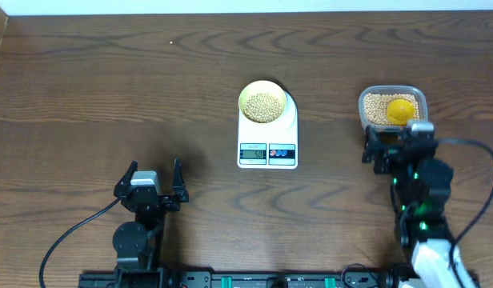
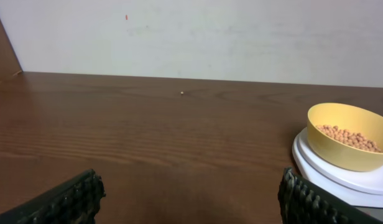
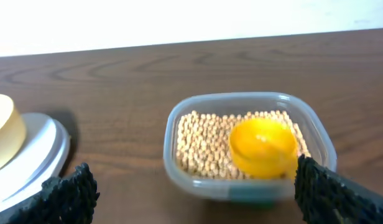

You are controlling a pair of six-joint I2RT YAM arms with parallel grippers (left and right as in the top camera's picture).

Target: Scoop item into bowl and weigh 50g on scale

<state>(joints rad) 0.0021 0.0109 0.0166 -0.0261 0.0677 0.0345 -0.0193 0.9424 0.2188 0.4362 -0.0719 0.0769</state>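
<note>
The pale yellow bowl [image 1: 263,104] stands on the white scale [image 1: 267,152] at the table's middle and holds tan beans [image 1: 263,105]. It also shows in the left wrist view [image 2: 348,149] with beans inside [image 2: 356,138]. More beans [image 3: 201,144] fill a clear tub [image 1: 371,102] at the right, with a bright yellow scoop [image 3: 263,145] lying in them. My right gripper [image 3: 194,186] is open and empty, just in front of the tub [image 3: 244,185]. My left gripper [image 2: 191,196] is open and empty at the front left, left of the scale [image 2: 341,175].
The scale's display [image 1: 253,152] and its two buttons [image 1: 282,152] face the front edge. A pale wall [image 2: 191,37] rises behind the table's far edge. Black cables [image 1: 70,236] trail from both grippers toward the front.
</note>
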